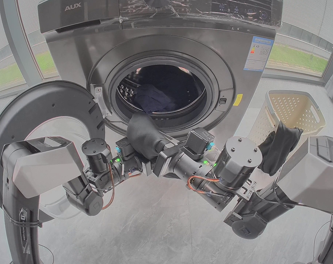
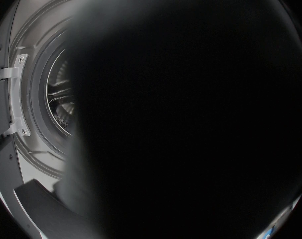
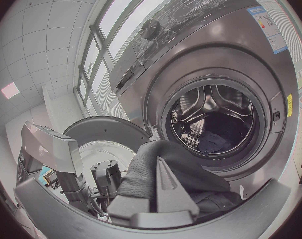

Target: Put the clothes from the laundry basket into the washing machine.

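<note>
Dark garment (image 1: 144, 134) is bunched upright at the lower lip of the drum opening (image 1: 173, 81), touching the rim but not yet over it. Its long axis runs from the tools up toward the opening.

Right tool (image 3: 161, 175): pressed together on a fold of that garment, with cloth draped over both sides of it. Left tool (image 1: 137, 155): it sits just beside the right one under the same bundle. We cannot tell its state, since cloth covers its camera.

The relation that matters is that the washing machine (image 1: 225, 55) mouth lies ahead of and above both tools, and the right arm has the confirmed hold. Our read is that the next move is a grip on the garment by the left tool, then a release by the right.

The drum already holds 1 dark pile (image 1: 153, 99). The door (image 1: 38, 107) is swung wide to the left, out of the path.

A second dark garment (image 1: 280, 147) hangs over the rim of the laundry basket (image 1: 289, 93) on the right, close to the right arm. We judge it a snag risk.
</note>
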`<state>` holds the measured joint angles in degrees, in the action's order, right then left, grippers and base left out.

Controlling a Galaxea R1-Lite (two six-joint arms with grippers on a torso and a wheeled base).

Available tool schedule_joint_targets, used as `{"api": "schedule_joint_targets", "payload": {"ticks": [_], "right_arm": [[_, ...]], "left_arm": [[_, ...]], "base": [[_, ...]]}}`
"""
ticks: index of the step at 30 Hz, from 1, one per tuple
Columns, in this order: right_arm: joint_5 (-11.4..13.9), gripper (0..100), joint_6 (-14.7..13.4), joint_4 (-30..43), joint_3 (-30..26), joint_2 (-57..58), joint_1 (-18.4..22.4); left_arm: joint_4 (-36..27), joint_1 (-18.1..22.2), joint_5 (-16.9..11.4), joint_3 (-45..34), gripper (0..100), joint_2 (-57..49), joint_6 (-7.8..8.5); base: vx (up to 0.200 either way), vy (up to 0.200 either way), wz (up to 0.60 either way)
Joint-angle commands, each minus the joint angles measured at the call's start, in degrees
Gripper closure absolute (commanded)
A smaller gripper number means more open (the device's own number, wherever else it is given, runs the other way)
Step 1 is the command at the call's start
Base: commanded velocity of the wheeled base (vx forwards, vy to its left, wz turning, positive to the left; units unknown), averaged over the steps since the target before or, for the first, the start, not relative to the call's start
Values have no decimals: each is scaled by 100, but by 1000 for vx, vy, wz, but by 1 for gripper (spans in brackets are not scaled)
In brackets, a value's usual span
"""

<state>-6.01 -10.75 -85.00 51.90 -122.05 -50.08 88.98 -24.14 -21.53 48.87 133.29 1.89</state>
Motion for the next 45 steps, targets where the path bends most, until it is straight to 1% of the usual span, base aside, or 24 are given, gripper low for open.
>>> {"api": "schedule_joint_targets", "payload": {"ticks": [1,3,5,6,8,11,14,17,20,22,26,28,29,31,32,34,35,36,37,38,40,42,44,45], "right_arm": [[-5,100,3,-25,-39,15,33],[-58,100,-6,-25,-66,41,86],[-111,100,-15,1,-109,129,191],[-120,100,-15,45,-180,199,315],[-120,100,-15,89,-347,270,455],[-128,100,-32,168,-619,261,631],[-128,100,-50,177,-813,217,789],[-128,100,-50,204,-830,76,903],[-120,100,-32,212,-821,-82,903],[-120,100,21,221,-777,-284,851],[-14,100,100,107,-777,-328,754],[65,100,108,81,-786,-266,684],[82,0,100,45,-786,-179,631],[100,0,56,28,-830,32,561],[109,0,64,37,-953,147,543],[162,0,117,19,-1419,472,517],[249,0,126,19,-1612,665,473],[285,0,126,19,-1665,718,455],[452,0,161,19,-1929,938,385],[592,0,231,19,-2166,1113,350],[777,0,398,28,-2641,1421,288],[812,0,451,54,-3054,1667,218],[794,0,434,28,-3309,1799,218],[786,0,407,45,-3414,1834,271]], "left_arm": [[32,14,43,79,100,39,-13],[32,32,87,96,100,21,-48],[41,76,263,167,100,4,-198],[49,137,377,254,100,-14,-259],[41,225,492,351,100,-102,-321],[41,296,509,298,100,-330,-391],[41,269,509,79,100,-594,-400],[41,199,518,-150,100,-866,-391],[41,120,527,-299,100,-1060,-391],[32,-100,544,-572,100,-1420,-382],[32,-285,580,-941,100,-1763,-356],[32,-355,729,-1090,100,-1877,-356],[32,-381,817,-1143,100,-1912,-347],[32,-372,914,-1196,100,-1939,-303],[32,-372,975,-1249,100,-1956,-312],[32,-372,1248,-1336,100,-2070,-338],[32,-372,1353,-1380,100,-2097,-382],[32,-372,1379,-1389,100,-2097,-382],[32,-355,1467,-1451,100,-2114,-400],[32,-311,1476,-1503,100,-2123,-400],[32,-223,1494,-1626,100,-2185,-409],[32,-161,1485,-1793,100,-2255,-453],[32,-161,1494,-1837,100,-2281,-549],[32,-170,1494,-1873,100,-2299,-558]], "base": [[0,0,0],[0,0,0],[0,0,0],[0,0,0],[0,0,0],[0,0,0],[0,0,0],[0,0,0],[0,0,0],[0,0,0],[0,0,0],[0,0,0],[0,0,0],[0,0,0],[0,0,0],[0,0,0],[0,0,0],[0,0,0],[0,0,0],[0,0,0],[0,0,0],[0,0,0],[0,0,0],[0,0,0]]}}
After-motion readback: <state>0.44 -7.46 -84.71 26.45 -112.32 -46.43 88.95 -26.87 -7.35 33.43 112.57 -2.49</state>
